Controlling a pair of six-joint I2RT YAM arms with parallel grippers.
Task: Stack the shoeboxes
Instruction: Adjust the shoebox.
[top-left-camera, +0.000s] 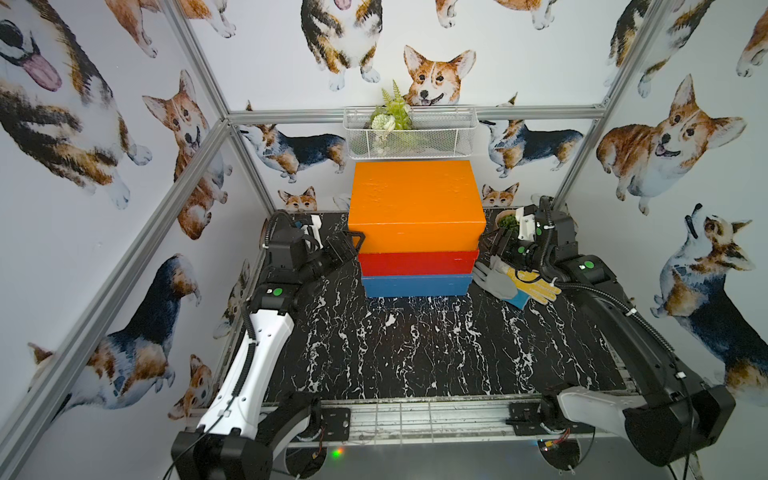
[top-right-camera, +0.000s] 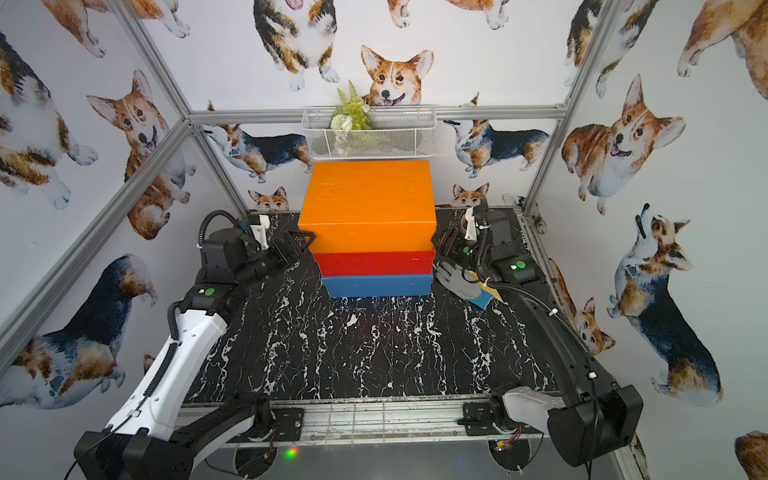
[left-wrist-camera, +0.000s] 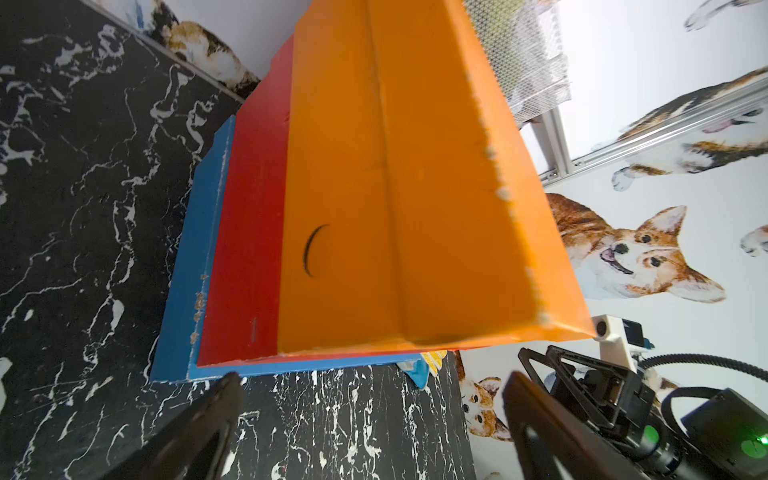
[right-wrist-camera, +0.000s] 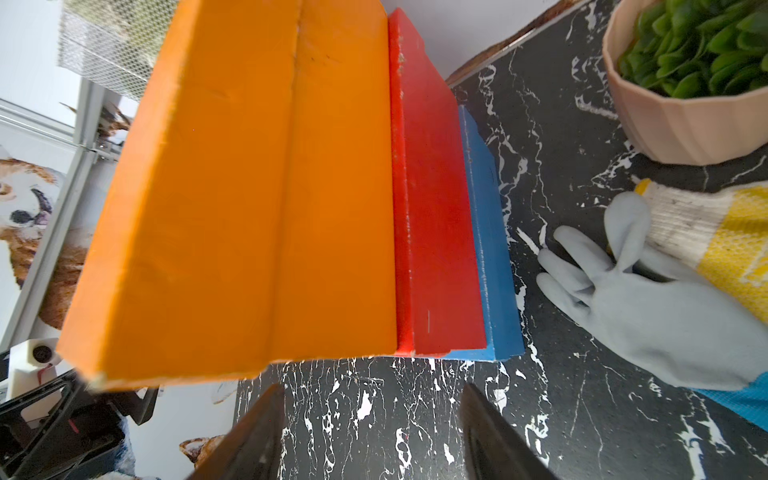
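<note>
Stack's up at the back of the table: orange box on red box on blue box. Left gripper is just beside the stack, fingers spread wide, empty. Right gripper is partly open, empty too. Only the left wrist view catches a black curved mark on the orange side. The right wrist view alone shows the plant pot and grey glove up close.

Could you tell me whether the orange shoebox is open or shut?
Shut: the orange shoebox has its lid seated over its sides.
</note>
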